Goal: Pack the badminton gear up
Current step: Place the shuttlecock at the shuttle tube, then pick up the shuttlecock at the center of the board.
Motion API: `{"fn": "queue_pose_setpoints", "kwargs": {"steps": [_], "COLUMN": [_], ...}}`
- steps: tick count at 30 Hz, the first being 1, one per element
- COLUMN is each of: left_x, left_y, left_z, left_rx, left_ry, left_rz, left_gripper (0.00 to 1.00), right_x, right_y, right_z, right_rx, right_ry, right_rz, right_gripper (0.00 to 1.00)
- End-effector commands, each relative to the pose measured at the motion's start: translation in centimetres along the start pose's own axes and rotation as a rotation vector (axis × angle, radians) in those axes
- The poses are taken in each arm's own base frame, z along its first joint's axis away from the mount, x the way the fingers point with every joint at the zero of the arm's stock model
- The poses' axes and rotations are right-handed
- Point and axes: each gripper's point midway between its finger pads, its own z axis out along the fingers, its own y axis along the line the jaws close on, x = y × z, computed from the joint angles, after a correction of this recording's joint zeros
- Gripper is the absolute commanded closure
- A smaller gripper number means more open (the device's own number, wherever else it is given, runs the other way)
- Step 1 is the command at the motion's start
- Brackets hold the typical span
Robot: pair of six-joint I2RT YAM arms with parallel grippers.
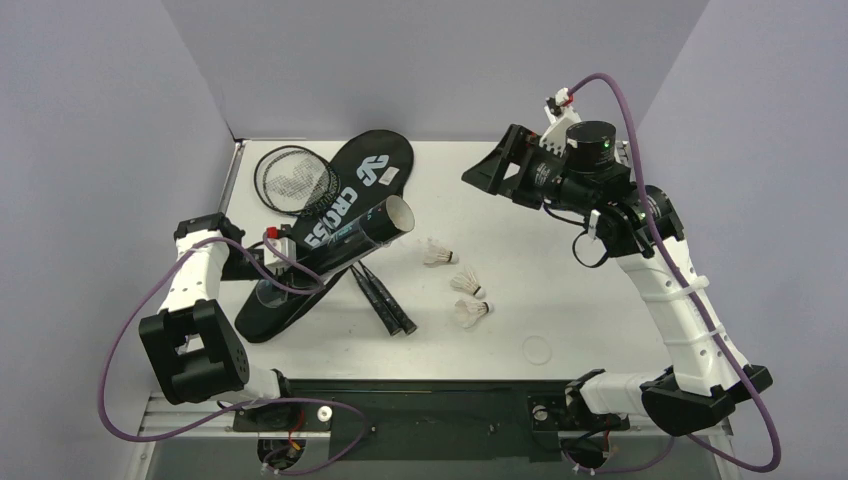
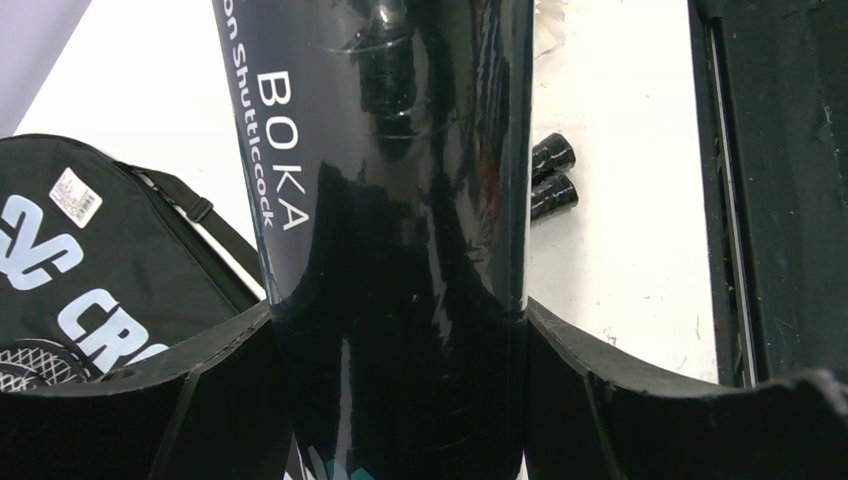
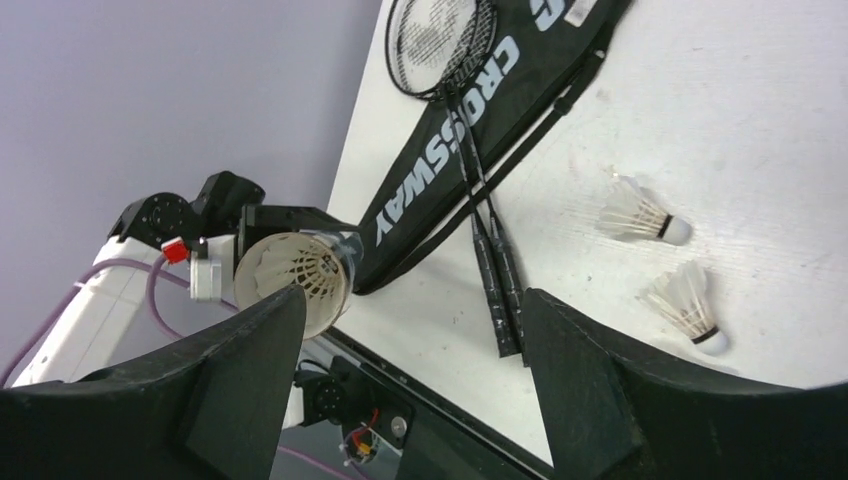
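My left gripper (image 1: 283, 262) is shut on the long black tube (image 1: 352, 236) and holds it tilted over the bag, open mouth (image 1: 401, 213) facing right. In the left wrist view the tube (image 2: 390, 200) fills the gap between the fingers (image 2: 590, 400). A white shuttlecock (image 3: 297, 272) sits inside the mouth. Three shuttlecocks (image 1: 437, 252), (image 1: 467, 283), (image 1: 470, 312) lie on the table. Two black rackets (image 1: 293, 180) lie across the black CROSSWAY bag (image 1: 372, 166), handles (image 1: 388, 303) off its edge. My right gripper (image 1: 490, 172) is open and empty, raised at the back right.
A faint round ring (image 1: 537, 350) lies on the table near the front right. Grey walls close in the back and both sides. A black rail (image 1: 430, 400) runs along the front edge by the arm bases.
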Motion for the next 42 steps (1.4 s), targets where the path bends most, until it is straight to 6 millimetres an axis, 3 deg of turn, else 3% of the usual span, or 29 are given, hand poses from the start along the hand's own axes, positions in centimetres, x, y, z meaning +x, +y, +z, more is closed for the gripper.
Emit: {"fn": "queue_pose_setpoints", "kwargs": {"steps": [1, 6, 8, 13, 19, 27, 42], "left_x": [-0.9, 0.4, 1.0, 1.7, 1.7, 1.5, 1.8], "left_y": [-0.9, -2.0, -2.2, -2.5, -3.4, -4.0, -4.3], "left_z": [0.0, -0.2, -0.4, -0.7, -0.7, -0.6, -0.7], "left_rx": [-0.002, 0.018, 0.012, -0.015, -0.006, 0.004, 0.009], "left_ry": [-0.029, 0.022, 0.044, 0.066, 0.059, 0.048, 0.058], "left_rz": [-0.035, -0.068, -0.068, -0.076, -0.058, -0.047, -0.043], "left_gripper": [0.79, 0.79, 0.79, 0.79, 0.79, 0.79, 0.79], "right_x": [1.1, 4.4, 6.2, 8.3, 10.1, 12.6, 16.0], "right_y": [-6.0, -14.0, -14.6, -15.4, -15.4, -17.2, -19.5], "right_z": [1.8, 6.2, 8.6, 14.0, 18.0, 20.6, 23.1], "right_rx": [0.214, 0.568, 0.625, 0.697, 0.714, 0.775, 0.856], "right_ry": [0.025, 0.156, 0.222, 0.306, 0.357, 0.406, 0.448], "right_rz": [0.028, -0.117, -0.19, -0.276, -0.307, -0.336, -0.403], "right_gripper": [0.26, 0.25, 0.26, 0.33, 0.39, 0.41, 0.45]}}
